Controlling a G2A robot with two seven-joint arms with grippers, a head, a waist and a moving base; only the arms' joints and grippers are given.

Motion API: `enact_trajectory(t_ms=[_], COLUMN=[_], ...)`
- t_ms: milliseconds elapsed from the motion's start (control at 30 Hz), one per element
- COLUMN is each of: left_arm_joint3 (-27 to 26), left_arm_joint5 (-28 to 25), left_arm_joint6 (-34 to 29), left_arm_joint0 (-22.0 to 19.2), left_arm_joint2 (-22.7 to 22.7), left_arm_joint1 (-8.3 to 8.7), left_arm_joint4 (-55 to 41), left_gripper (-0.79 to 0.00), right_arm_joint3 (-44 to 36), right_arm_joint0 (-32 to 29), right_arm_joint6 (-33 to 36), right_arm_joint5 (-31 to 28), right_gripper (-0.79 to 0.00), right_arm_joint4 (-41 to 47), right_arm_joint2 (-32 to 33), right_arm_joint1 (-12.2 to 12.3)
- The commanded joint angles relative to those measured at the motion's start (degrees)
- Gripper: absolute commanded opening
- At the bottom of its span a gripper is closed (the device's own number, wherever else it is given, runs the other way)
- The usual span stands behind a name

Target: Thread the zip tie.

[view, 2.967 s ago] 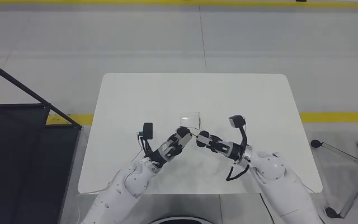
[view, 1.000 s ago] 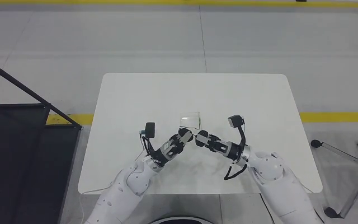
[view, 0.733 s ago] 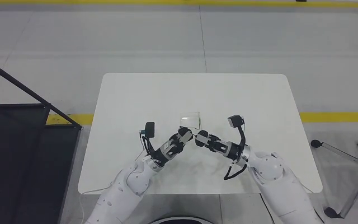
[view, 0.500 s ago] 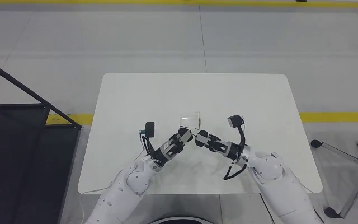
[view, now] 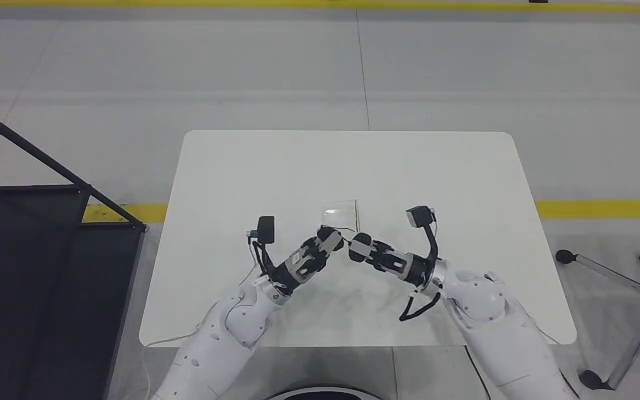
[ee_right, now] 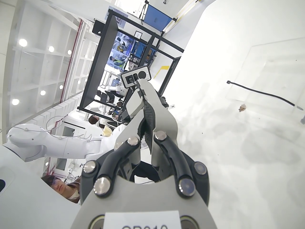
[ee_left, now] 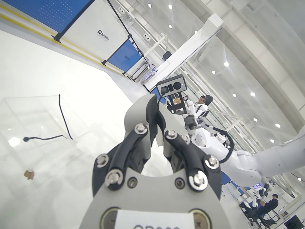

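Observation:
A black zip tie (ee_left: 45,138) (ee_right: 262,93) lies flat on a clear tray (view: 340,211) (ee_left: 21,110) near the table's middle. A second black strand (ee_left: 63,117) runs along one tray edge; I cannot tell whether it belongs to the same tie. My left gripper (view: 336,240) (ee_left: 153,102) is shut, pads pressed together, just in front of the tray and above the table. My right gripper (view: 353,244) (ee_right: 143,95) is shut too, its tip almost touching the left one. I cannot make out anything pinched in either.
The white table (view: 250,180) has wide bare room on all sides of the tray. A small brown scrap (ee_left: 28,174) (ee_right: 242,107) lies on the surface beside the tray. Black frames and blue panels stand on the floor past the table.
Over three seconds the two grippers have edged slightly closer, tip to tip. In the last second my left gripper has moved and shut, and the tie on the tray lies still.

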Motion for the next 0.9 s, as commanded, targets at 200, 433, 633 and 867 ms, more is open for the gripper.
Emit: enact_trajectory(t_ms=[200, 433, 633, 867], left_arm_joint3=[-6.84, -15.15, -18.14, -18.14], left_arm_joint5=[3.36, 7.78, 8.12, 8.12], left_arm_joint6=[-1.97, -10.89, -17.59, -17.59], left_arm_joint0=[4.18, 10.7, 14.24, 14.24], left_arm_joint2=[-6.69, -16.84, -22.69, -22.69], left_arm_joint1=[1.43, 3.68, 4.94, 4.94], left_arm_joint4=[1.14, -3.45, -8.49, -8.49], left_gripper=[-0.785, -0.785, -0.785, -0.785], right_arm_joint3=[-3.37, -14.42, -17.2, -17.2], right_arm_joint0=[-1.38, -3.8, -5.26, -5.26], right_arm_joint6=[-0.66, -2.48, -2.1, -2.1], right_arm_joint5=[0.77, 9.82, 11.08, 11.08], right_gripper=[0.0, 0.0, 0.0, 0.0], right_arm_joint4=[-4.06, -18.57, -19.48, -19.48], right_arm_joint2=[3.34, 6.28, 7.73, 7.73], right_arm_joint1=[0.75, 1.71, 2.04, 2.04])
